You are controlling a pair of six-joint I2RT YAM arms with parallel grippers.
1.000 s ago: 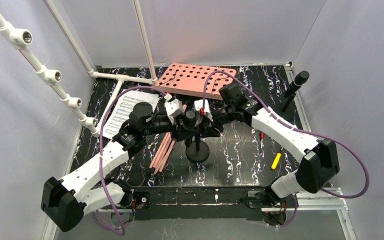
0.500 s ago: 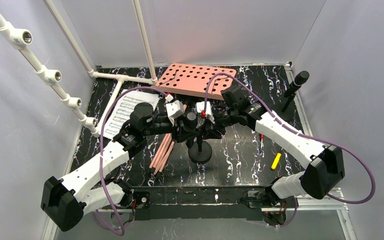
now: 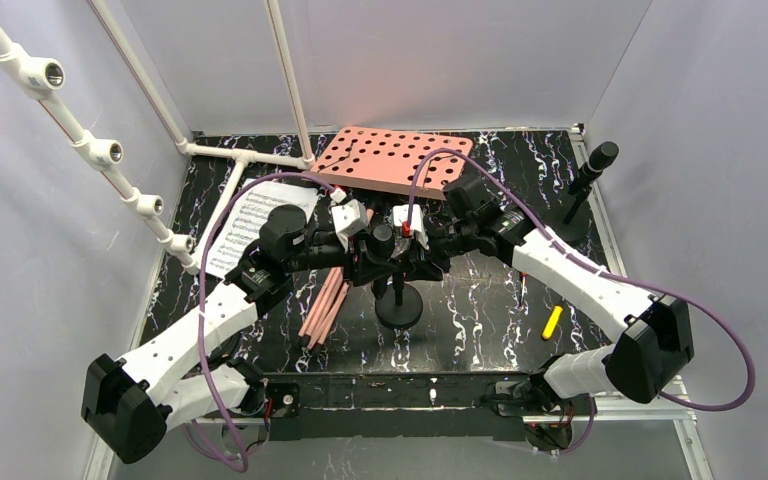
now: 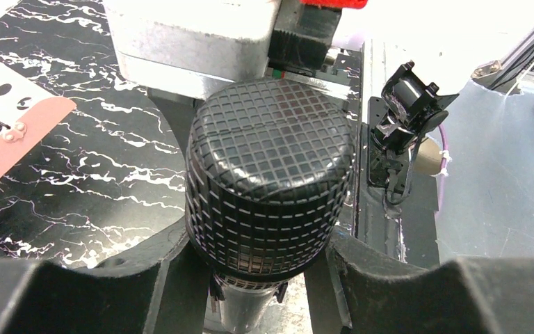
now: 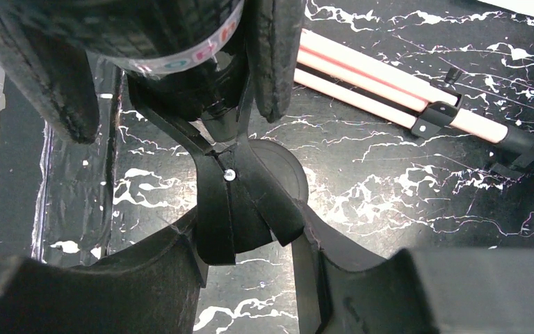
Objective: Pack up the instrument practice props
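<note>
A black microphone stands on its round black base at the table's middle. My left gripper is shut on it just under its mesh head, in the left wrist view. My right gripper is shut on the stand's black clip below, in the right wrist view. The pink perforated desk lies at the back. Its folded pink legs lie left of the base. White sheet music lies at the left. A second microphone stands at the back right.
A white pipe frame runs along the left wall and back left corner. A yellow marker and a thin red-tipped tool lie at the right. Purple cables loop over both arms.
My right arm's elbow has swung a little to the right. The microphone and its base have shifted slightly. Both grippers stay on the microphone.
</note>
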